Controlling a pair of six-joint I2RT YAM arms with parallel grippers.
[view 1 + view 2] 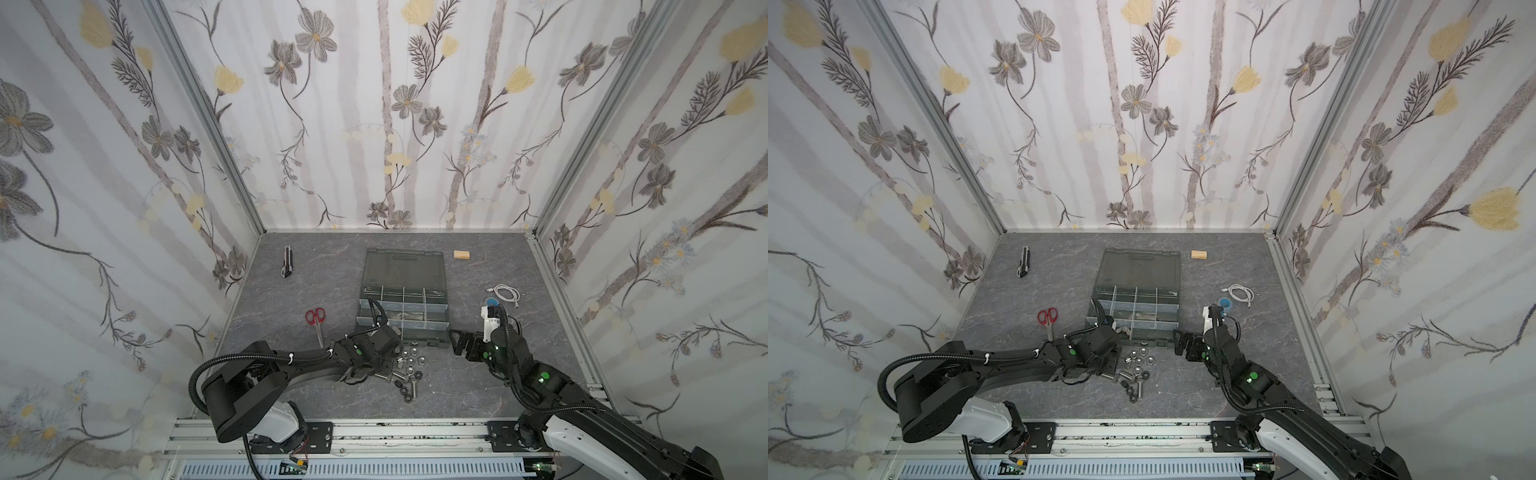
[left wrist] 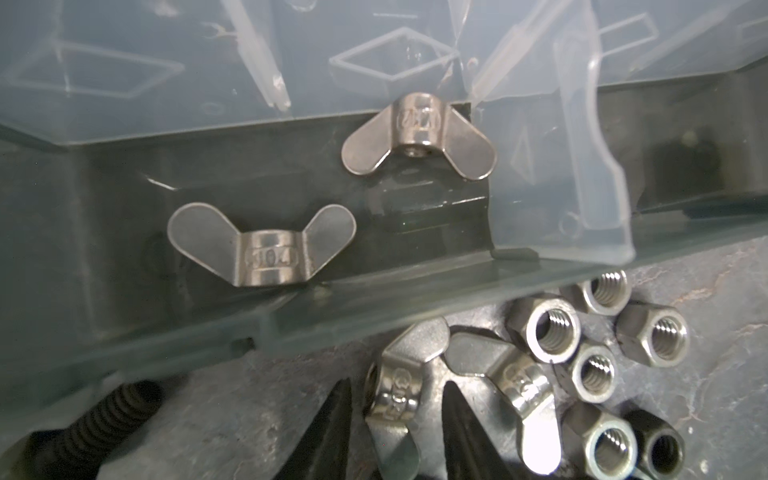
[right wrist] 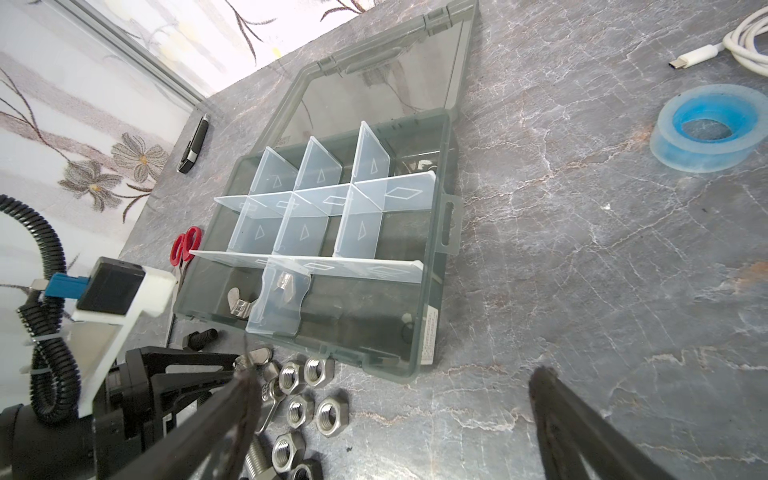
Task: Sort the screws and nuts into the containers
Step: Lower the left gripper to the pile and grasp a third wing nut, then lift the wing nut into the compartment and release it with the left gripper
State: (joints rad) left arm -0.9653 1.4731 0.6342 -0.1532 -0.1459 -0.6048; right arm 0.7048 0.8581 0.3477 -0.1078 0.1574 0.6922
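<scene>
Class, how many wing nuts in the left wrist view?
4. In the case: flat wing nut, tilted wing nut. Outside it: one wing nut within the left pincer, another wing nut beside it. More may be hidden.

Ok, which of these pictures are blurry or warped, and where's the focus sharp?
Left wrist view: the wing nuts in the case are sharp, but the left fingers and black screw nearest the lens are blurred. Right wrist view: case crisp, right fingers smeared. Both top views: posts splay from the wide lens, loose nuts tiny and soft.
</scene>
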